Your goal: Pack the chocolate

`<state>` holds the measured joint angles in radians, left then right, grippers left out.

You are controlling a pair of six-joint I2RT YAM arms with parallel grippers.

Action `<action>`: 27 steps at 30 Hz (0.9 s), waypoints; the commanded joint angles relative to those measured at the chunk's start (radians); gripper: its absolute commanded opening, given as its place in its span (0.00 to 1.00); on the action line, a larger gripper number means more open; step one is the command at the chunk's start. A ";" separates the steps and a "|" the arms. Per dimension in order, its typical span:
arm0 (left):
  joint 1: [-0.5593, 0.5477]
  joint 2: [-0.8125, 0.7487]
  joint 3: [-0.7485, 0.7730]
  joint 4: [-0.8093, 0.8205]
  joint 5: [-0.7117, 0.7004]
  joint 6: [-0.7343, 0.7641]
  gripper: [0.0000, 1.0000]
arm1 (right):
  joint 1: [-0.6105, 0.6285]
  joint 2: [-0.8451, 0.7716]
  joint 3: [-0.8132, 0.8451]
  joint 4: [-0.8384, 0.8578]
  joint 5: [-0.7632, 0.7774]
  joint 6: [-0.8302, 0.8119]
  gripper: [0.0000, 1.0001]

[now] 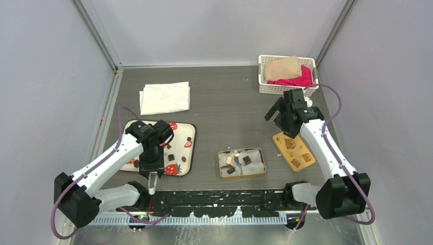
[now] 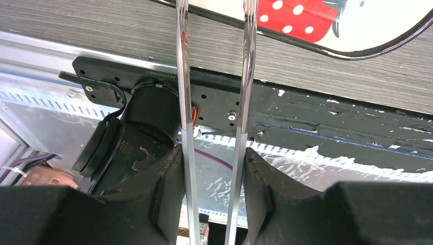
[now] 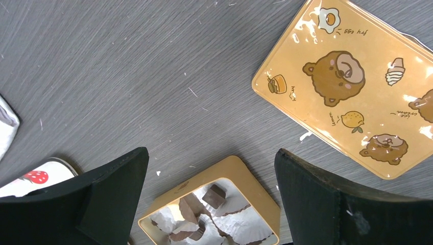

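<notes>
The loose chocolate (image 1: 172, 155) lies on the strawberry tray (image 1: 186, 153), just beyond and right of the left gripper (image 1: 152, 176). That gripper is pinched narrow on a pair of tweezers (image 2: 183, 76) (their tips run out of the wrist view). More pieces sit in the gold tin (image 3: 237, 166) further right, below the right gripper (image 3: 212, 152), which hangs wide and empty, so the left arm is nearer to the loose ones.

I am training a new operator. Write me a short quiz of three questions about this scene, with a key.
1. True or false: the golden lid sits closed on the golden box.
2. Which tool is between the fingers of the left gripper? A) a spoon B) metal tweezers C) a brush
3. Fill in: the right gripper is ____ and holds nothing.
Key: 1 false, the lid lies on the table beside the box; 2 B; 3 open.
</notes>
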<state>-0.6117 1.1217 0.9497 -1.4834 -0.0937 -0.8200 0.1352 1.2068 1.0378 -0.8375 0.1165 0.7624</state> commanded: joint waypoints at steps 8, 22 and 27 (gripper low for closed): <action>0.005 0.053 -0.019 0.028 -0.008 0.082 0.43 | -0.003 -0.008 0.030 0.030 -0.007 -0.001 0.99; 0.065 0.086 -0.048 0.099 0.039 0.186 0.41 | -0.003 -0.019 0.025 0.025 0.002 -0.005 0.99; 0.087 0.108 -0.038 0.117 0.052 0.211 0.36 | -0.003 -0.016 0.021 0.030 -0.004 -0.003 0.99</action>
<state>-0.5419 1.2224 0.9001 -1.3884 -0.0654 -0.6453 0.1352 1.2068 1.0378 -0.8375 0.1131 0.7624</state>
